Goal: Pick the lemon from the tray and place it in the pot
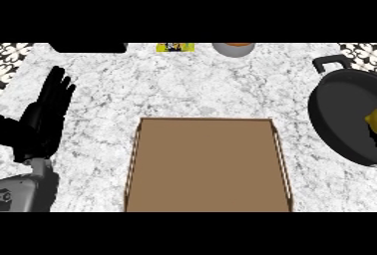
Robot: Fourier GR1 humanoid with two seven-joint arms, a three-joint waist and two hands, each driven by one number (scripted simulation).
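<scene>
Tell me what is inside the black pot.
A yellow lemon shows inside the pot, at the view's right edge. The rest of the lemon and the pot's right part are cut off from view.

Left hand (46, 117) showing at view's left side, resting open, fingers straight and pointing up toward far edge, thumb lying along lower left. Grey left forearm (26, 191) coming in from lower left corner, rising to black wrist just under palm. Hand holding nothing. Right hand and right forearm not showing anywhere in head view.
</scene>
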